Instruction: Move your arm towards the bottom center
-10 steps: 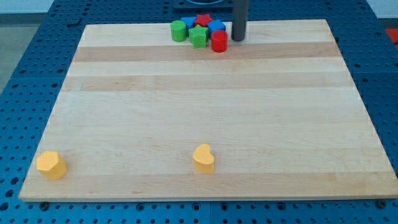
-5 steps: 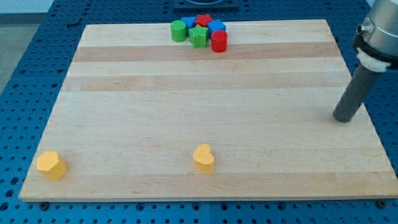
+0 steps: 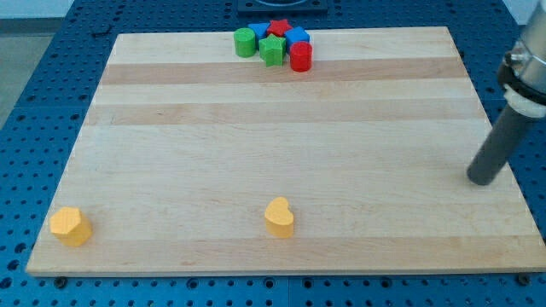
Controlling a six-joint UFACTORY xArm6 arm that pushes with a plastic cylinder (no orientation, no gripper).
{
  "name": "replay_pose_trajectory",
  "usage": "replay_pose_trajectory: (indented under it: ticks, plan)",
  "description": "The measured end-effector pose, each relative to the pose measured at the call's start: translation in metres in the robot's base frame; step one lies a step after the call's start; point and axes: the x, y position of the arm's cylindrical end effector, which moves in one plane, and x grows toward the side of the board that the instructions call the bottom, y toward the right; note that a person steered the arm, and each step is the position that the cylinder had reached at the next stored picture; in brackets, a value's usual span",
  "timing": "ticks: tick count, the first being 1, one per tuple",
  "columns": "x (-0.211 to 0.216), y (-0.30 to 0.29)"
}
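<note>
My tip [image 3: 480,181] rests on the wooden board [image 3: 281,128] near its right edge, a little below mid height. A yellow heart-shaped block [image 3: 279,217] lies at the bottom centre, far to the left of the tip. Another yellow block [image 3: 70,226] sits at the bottom left corner. At the top centre is a tight cluster: a green cylinder [image 3: 246,42], a green block [image 3: 273,49], a red cylinder [image 3: 300,56], a red star-like block [image 3: 279,29], a blue block [image 3: 298,37] and a second blue block [image 3: 259,31].
The board lies on a blue perforated table [image 3: 34,94]. The rod's grey upper body [image 3: 529,64] reaches in from the view's right edge. A dark object [image 3: 281,5] sits just beyond the board's top edge.
The tip swept from beside the top cluster to the board's right side, then moved slightly further down and right. No block moved.
</note>
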Motion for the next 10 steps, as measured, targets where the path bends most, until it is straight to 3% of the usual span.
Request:
replay_pose_trajectory:
  ticks: [3,6,9,10]
  plan:
    - [0.104,0.055]
    - [0.104,-0.042]
    - [0.104,-0.076]
    - [0.1,-0.124]
